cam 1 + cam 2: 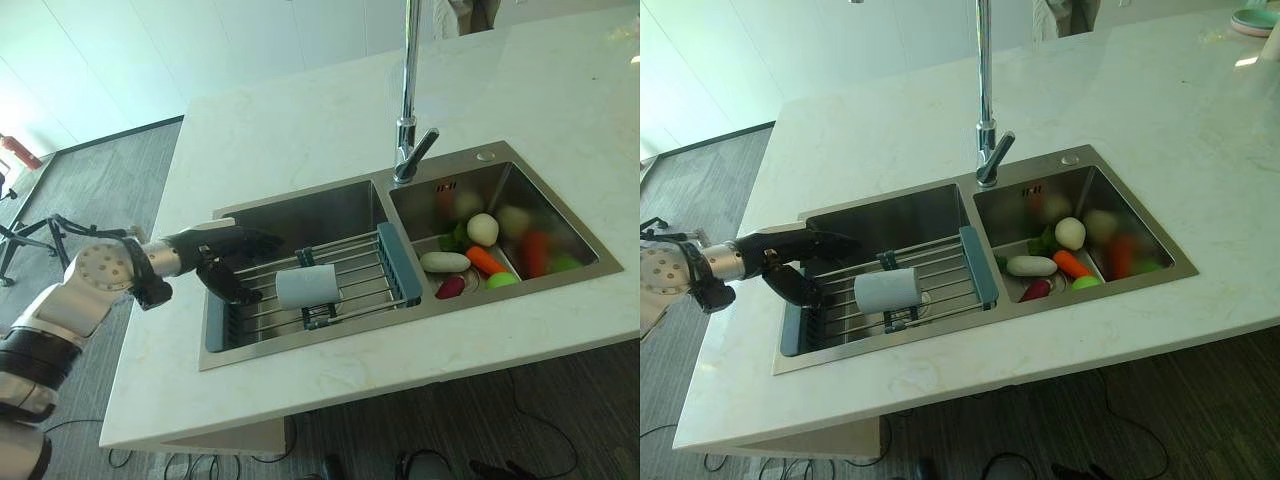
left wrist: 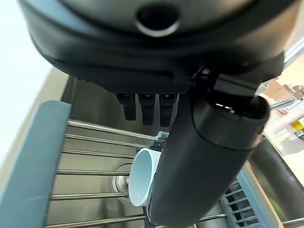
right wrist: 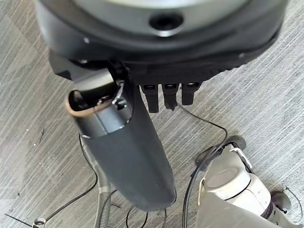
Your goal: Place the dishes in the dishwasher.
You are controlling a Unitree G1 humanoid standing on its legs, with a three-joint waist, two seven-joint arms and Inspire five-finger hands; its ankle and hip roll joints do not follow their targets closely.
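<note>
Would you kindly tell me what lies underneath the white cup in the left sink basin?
The white cup lies on its side on the wire drying rack spanning the left basin. Through the bars the steel basin floor and drain show; the part directly beneath the cup is covered.

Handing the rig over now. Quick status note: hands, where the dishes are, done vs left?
Left hand: open, over the left basin at the rack's left end, just short of the cup, not touching it.
Right hand: open, idle, hanging over the floor.
Cup: white, on its side on the rack across the left basin of the sink, mouth toward the left hand.
Right basin: vegetables, not dishes.
Done: nothing loaded as far as can be seen.
Left: grasp the cup, carry it to the dishwasher, place it.
</note>
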